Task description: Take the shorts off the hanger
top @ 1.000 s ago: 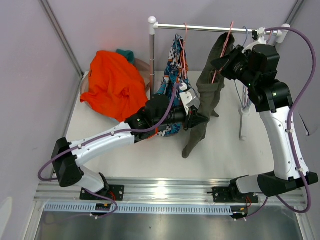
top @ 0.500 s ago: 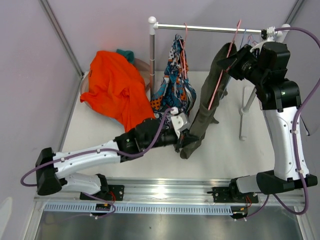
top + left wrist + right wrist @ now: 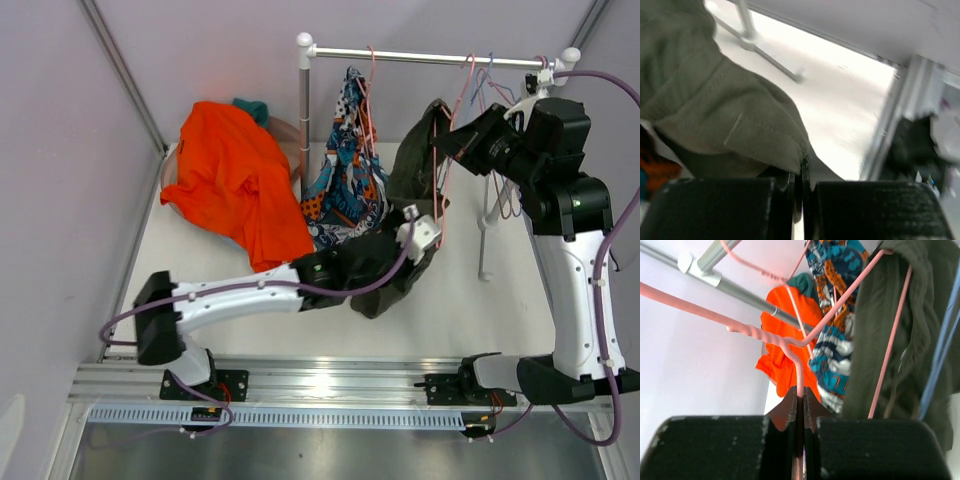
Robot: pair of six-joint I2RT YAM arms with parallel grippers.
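left gripper (image 3: 800, 175) now tight on olive shorts (image 3: 715, 115), farther right

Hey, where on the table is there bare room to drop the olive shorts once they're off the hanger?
Widest bare patch: front right of the table, between the olive shorts, the rack's right leg and the front rail. A narrower strip lies between the orange shorts and the left arm. Crowded around the printed shorts at centre back.

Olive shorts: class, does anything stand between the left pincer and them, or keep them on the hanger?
Nothing between: the left pincer is shut on the edge of the olive shorts. Their upper part hangs on the pink hanger, clamped in the right pincer; nothing else visibly blocks.
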